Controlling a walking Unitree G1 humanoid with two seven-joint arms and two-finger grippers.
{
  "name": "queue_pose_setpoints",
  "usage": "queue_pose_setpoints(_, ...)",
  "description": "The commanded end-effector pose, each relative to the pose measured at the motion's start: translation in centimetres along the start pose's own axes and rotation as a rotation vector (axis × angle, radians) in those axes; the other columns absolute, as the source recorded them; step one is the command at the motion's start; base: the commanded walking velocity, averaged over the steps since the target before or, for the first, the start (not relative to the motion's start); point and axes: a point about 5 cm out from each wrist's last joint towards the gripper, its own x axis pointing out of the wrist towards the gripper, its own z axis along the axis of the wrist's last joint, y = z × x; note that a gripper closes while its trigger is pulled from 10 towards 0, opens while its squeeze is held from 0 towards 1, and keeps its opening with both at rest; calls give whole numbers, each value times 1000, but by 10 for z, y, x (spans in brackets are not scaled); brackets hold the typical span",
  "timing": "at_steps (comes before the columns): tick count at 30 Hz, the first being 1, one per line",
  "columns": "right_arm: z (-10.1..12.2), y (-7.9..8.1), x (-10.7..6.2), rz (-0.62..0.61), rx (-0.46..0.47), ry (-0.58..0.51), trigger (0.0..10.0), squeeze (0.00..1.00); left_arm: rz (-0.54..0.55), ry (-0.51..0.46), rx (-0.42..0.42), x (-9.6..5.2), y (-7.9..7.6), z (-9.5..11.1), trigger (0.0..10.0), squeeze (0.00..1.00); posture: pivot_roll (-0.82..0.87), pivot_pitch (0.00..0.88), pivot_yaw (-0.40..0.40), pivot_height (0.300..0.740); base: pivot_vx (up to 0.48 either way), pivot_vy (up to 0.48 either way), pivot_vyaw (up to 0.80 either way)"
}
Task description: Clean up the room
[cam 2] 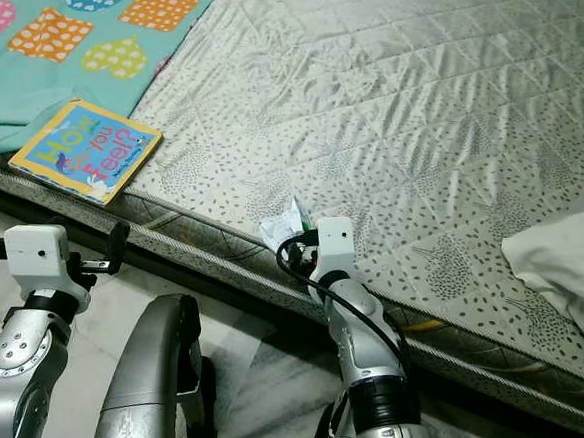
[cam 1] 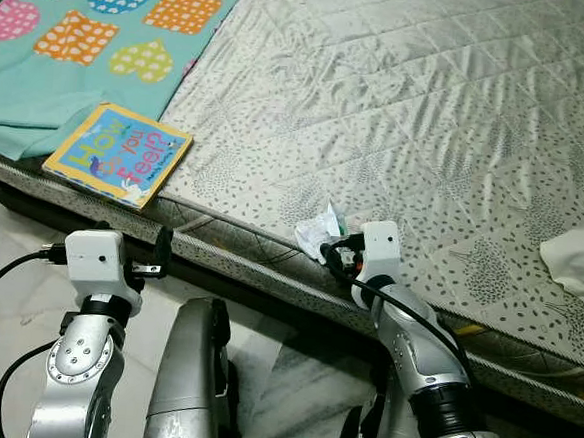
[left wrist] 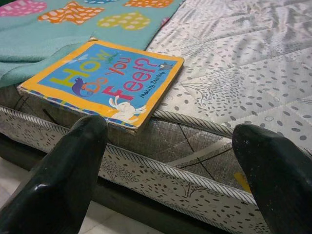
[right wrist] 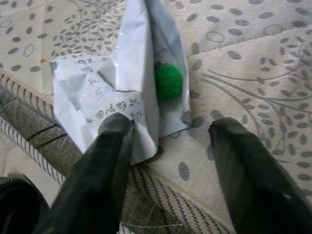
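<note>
A: Right gripper point(right wrist: 168, 131) is at the crumpled wrapper point(right wrist: 122, 92) on the mattress point(cam 1: 429, 118) edge, fingers spread, holding nothing.

B: Pickup step, I'd say. Next: straddle it, squeeze. Left gripper point(left wrist: 170, 156) hangs wide open near the book point(left wrist: 105, 83).

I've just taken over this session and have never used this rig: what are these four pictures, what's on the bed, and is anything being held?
The two wide pictures come from the robot's head, looking down past its two silver arms at a bed. The two close-up pictures come from cameras on its wrists, each looking along a claw's two black fingers.

On the mattress lie a picture book near the edge, partly on a teal blanket, a crumpled paper wrapper, and a white pillow on the robot's right.

The left claw is open, in front of the mattress edge and pointed toward the book. The right claw is open at the wrapper, one finger against it, not closed on it. Nothing is held.
</note>
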Motion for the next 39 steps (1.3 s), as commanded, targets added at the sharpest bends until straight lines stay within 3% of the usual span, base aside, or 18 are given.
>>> queue_pose_setpoints(1, -8, -4, -1, -22, 29, 23, 0, 0, 12, 14, 17, -3, 4, -3, 10000, 0, 161, 271, 27, 543, 0, 0, 0)
queue_pose_setpoints(21, -8, -10, 2, -50, 75, -27, 0, 0, 12, -19, -5, 16, -3, -4, 10000, 0, 138, 158, 26, 543, 0, 0, 0)
queue_pose_setpoints(25, -4, -17, 0, -75, 119, -82, 0, 0, 14, -35, -21, 22, -9, -5, 10000, 0, 123, 98, 26, 543, 0, 0, 0)
queue_pose_setpoints(31, -2, -26, -5, -118, 154, -110, 0, 0, 43, -19, -8, 24, -7, -12, 10000, 0, 102, 77, 34, 543, 0, 0, 0)
queue_pose_setpoints(34, 3, -40, -18, -124, 206, -211, 0, 0, 45, -1, -27, 24, -10, -18, 10000, 0, 88, 24, 43, 543, 0, 0, 0)
queue_pose_setpoints(39, 5, -48, -27, -142, 222, -262, 0, 0, 32, 1, -39, 23, -16, -21, 10000, 0, 84, 0, 52, 543, 0, 0, 0)
